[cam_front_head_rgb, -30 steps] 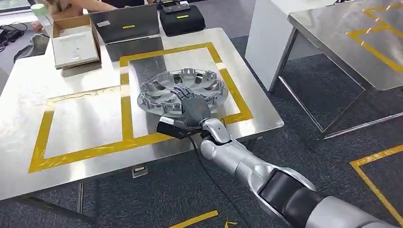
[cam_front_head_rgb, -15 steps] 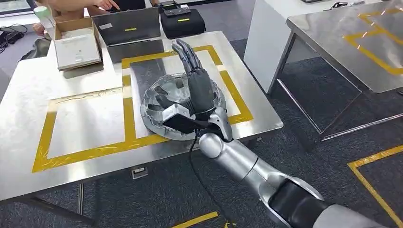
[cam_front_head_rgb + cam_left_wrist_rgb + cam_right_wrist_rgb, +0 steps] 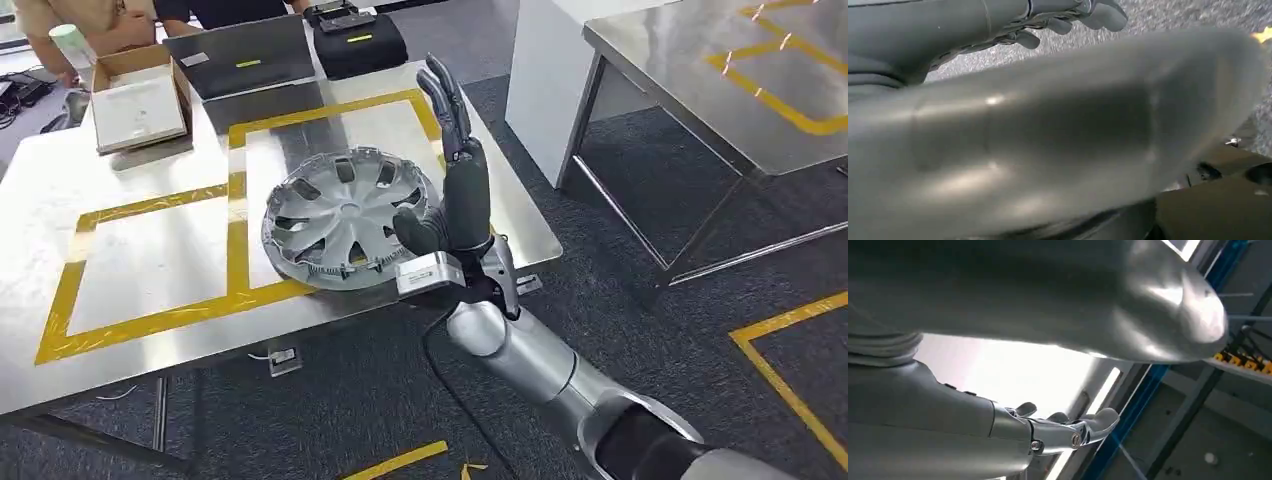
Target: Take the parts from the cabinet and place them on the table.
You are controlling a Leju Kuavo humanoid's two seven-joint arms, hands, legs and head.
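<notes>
Steel table (image 3: 150,270) with yellow tape boxes on grey carpet. Hubcap (image 3: 345,230) lies flat near the table's front-right corner, straddling the tape line — looks already set down. Right hand (image 3: 452,190) is raised beside it, fingers straight and apart, holding nothing — likely released. Left hand (image 3: 1068,17) hangs over the floor, fingers loosely curled, empty.

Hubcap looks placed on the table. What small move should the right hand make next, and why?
Probably draw the right hand back toward the body: the hubcap lies flat on the table overlapping the front yellow tape line, and the hand is raised beside it, fingers extended, holding nothing.
</notes>
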